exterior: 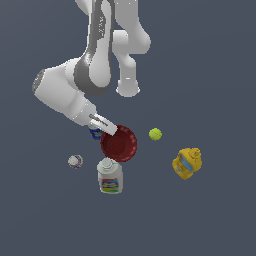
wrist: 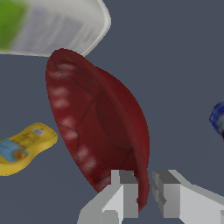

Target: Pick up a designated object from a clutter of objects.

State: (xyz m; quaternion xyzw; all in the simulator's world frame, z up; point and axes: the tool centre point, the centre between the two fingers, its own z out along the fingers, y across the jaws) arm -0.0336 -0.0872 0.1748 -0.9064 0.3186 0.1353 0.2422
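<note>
Between the narrowly parted fingers of the claw (wrist: 142,197), the red bowl's (wrist: 96,131) thin rim sits pinched.

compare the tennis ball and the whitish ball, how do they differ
Colour: the tennis ball is bright yellow-green; the whitish ball is pale with darker markings.
Place: the tennis ball lies toward the exterior view's right of the red bowl; the whitish ball lies toward its left, beside the white bottle.
Both are small, round, resting apart from the other items, and untouched by the gripper.
</note>
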